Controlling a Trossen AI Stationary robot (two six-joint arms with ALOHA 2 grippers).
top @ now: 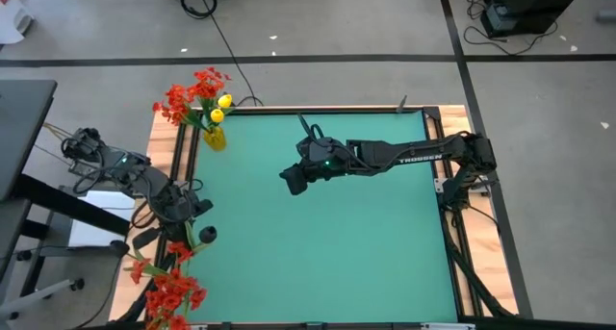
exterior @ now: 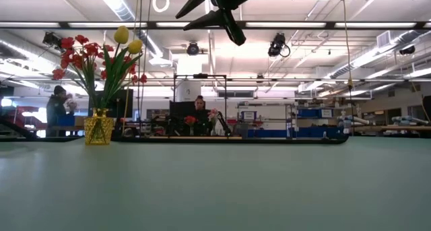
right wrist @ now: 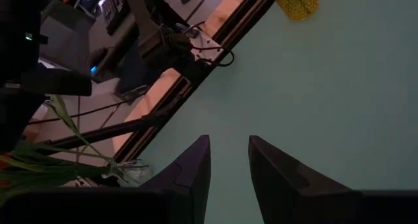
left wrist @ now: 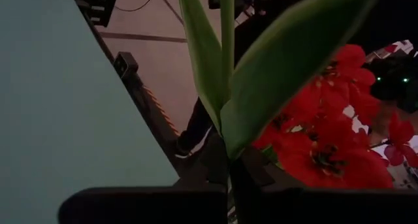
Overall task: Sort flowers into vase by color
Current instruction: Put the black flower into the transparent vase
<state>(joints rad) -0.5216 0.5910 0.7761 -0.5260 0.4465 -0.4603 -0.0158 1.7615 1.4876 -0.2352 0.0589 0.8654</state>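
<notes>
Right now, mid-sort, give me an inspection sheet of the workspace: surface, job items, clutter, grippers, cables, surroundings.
Surface: green table mat, bare apart from two vases.
Job's things: yellow vase at the far left corner, holding red flowers and yellow tulips. More red flowers stand in a clear vase at the mat's near left edge.
Clutter: nothing seen on the mat.
Grippers: left gripper at the left edge, shut on a green stem beside the nearer red blossoms. Right gripper hangs above mid-table, open, holding nothing.
Cables: a black cable crosses the floor behind the table; more run along the right frame.
Surroundings: workshop room, a person seated behind the table, another person at far left.
</notes>
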